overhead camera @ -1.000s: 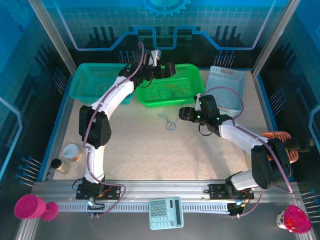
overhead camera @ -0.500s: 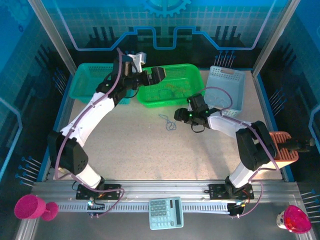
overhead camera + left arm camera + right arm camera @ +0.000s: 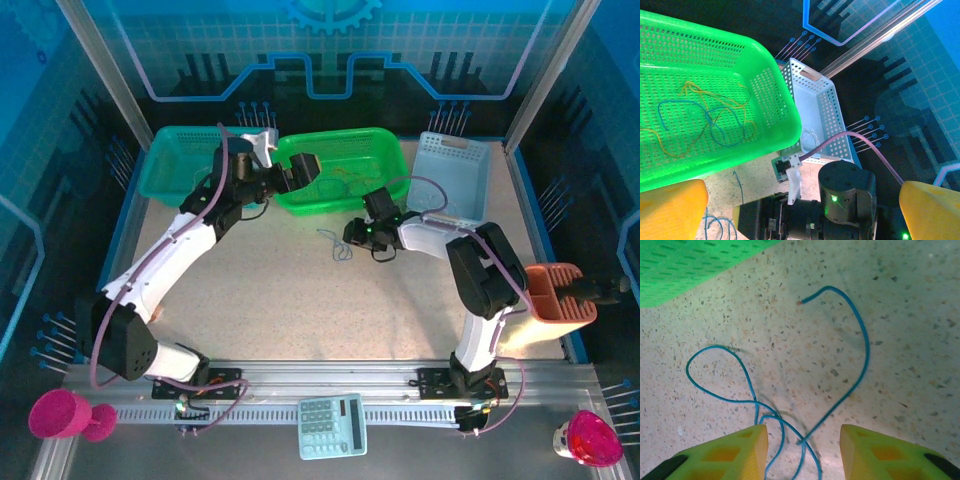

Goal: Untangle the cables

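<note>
Top external shows a blue cable [image 3: 339, 246] on the table [image 3: 300, 290] just in front of the green basket [image 3: 388, 150], the right gripper [image 3: 350, 234] over it. Right wrist adds: fingers [image 3: 740, 450] partly apart, straddling its strands, not pinching. Left wrist shows the left gripper [image 3: 800, 212] spread wide and empty above the basket, yellow and blue cables [image 3: 710, 120] tangled inside, a pale basket [image 3: 816, 102] beside it, the right arm [image 3: 840, 200] blocking part of the table cable.
</note>
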Robot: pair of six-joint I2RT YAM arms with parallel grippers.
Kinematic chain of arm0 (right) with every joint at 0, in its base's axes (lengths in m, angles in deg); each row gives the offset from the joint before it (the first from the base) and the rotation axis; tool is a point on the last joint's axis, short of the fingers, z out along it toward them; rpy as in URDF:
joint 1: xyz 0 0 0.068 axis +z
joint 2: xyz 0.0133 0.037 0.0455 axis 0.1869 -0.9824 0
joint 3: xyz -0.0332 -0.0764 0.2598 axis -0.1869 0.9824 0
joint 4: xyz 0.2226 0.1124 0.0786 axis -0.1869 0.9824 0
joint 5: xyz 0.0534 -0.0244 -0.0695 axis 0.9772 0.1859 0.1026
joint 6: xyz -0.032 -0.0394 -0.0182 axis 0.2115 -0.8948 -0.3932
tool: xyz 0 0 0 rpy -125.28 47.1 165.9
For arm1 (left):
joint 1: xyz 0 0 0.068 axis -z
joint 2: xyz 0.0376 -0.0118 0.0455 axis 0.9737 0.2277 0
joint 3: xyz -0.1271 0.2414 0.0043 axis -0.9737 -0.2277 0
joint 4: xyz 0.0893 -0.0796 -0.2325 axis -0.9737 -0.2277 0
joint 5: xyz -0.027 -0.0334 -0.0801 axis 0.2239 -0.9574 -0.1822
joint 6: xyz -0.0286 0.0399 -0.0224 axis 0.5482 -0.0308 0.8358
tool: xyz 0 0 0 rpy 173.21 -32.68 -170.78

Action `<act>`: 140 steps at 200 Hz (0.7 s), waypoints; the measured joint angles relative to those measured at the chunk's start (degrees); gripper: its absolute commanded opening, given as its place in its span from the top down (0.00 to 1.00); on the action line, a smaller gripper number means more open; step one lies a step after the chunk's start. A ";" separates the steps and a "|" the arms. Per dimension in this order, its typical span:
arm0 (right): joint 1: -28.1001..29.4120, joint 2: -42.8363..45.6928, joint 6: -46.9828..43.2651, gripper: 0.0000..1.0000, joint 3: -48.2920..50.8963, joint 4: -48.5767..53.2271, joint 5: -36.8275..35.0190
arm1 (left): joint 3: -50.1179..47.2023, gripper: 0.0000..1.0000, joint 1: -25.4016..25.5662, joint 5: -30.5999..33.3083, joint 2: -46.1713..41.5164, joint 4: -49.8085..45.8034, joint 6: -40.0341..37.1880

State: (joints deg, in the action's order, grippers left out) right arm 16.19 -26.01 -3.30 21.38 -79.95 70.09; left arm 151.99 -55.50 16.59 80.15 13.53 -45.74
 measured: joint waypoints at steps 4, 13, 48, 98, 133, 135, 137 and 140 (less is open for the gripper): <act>0.04 -0.35 0.02 0.58 -0.42 0.02 -0.02 | -0.39 0.01 0.07 0.00 -0.09 0.15 0.33; 0.11 -1.07 0.02 0.58 -1.11 0.02 -0.07 | -1.01 0.01 0.20 0.02 -0.20 0.55 0.68; 0.11 -4.07 0.59 0.70 -3.08 0.46 -1.07 | -2.05 0.01 0.63 0.00 -0.20 1.60 1.73; 0.09 -4.98 0.39 1.00 -3.10 0.59 -1.88 | -2.05 0.01 1.03 -0.02 -0.20 2.10 2.29; 0.11 1.14 -3.10 1.00 3.10 -1.88 -0.79 | -2.60 0.01 1.01 -0.31 -0.94 2.14 3.10; 0.09 1.57 -3.30 1.00 3.52 -2.12 -0.61 | -2.78 0.01 1.01 -0.31 -1.09 2.14 3.30; 0.11 2.29 -3.56 1.00 4.07 -2.21 -0.33 | -2.93 0.01 1.01 -0.44 -1.31 2.10 3.41; 0.11 3.43 -4.26 1.00 4.81 -2.40 -0.09 | -3.21 0.01 1.01 -0.61 -1.57 2.10 3.58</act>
State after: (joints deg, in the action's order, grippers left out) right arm 16.30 -22.58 -7.56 26.19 -82.36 70.00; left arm 148.77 -54.49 15.98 78.58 15.63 -42.15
